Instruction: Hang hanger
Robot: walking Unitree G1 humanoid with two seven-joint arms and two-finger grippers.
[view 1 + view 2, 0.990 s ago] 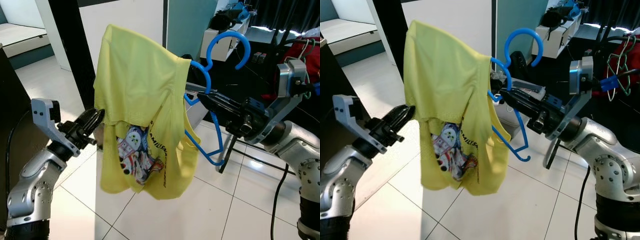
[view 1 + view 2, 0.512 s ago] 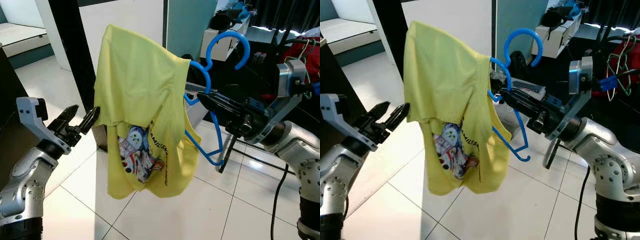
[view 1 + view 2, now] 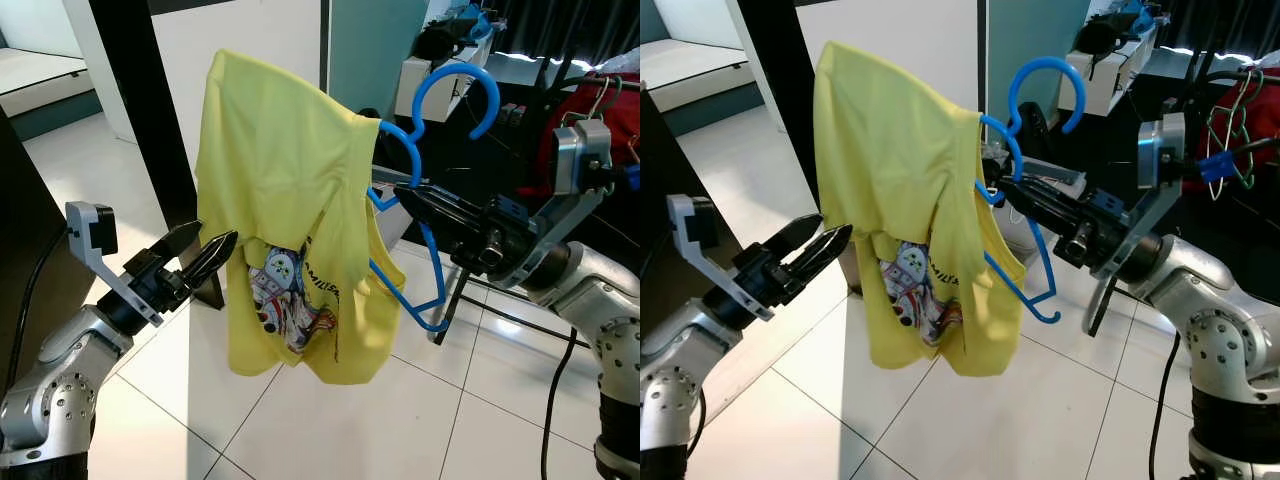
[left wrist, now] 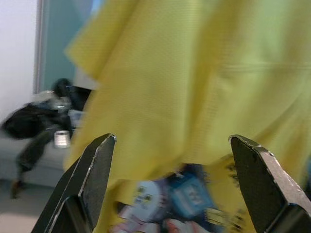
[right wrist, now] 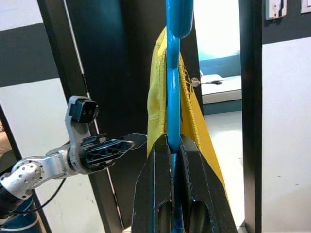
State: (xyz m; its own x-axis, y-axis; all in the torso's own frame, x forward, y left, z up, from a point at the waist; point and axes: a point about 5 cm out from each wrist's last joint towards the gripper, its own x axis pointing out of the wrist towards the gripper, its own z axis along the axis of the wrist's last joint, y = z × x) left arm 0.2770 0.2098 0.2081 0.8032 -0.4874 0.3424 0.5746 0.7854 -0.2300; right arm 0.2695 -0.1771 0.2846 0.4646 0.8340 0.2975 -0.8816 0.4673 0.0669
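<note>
A blue plastic hanger (image 3: 455, 85) carries a yellow T-shirt (image 3: 280, 180) with a colourful print, draped over one of its arms. My right gripper (image 3: 405, 192) is shut on the hanger just below its hook and holds it up at chest height; the right wrist view shows the blue bar (image 5: 173, 73) clamped between the fingers. My left gripper (image 3: 215, 235) is open, its tips right at the shirt's left edge, around mid-height. In the left wrist view the yellow cloth (image 4: 194, 73) hangs just beyond the spread fingers (image 4: 92, 184).
A black door frame (image 3: 150, 120) and a white wall stand behind the shirt. At the right is a dark clothes rack with a red garment (image 3: 590, 110) and a black stand leg (image 3: 455, 295). White tiled floor (image 3: 350, 420) lies below.
My left gripper opened and drew back to the left, then came right again to the shirt's edge, still open. The shirt's lower hem has swung up and right. The right arm holds still.
</note>
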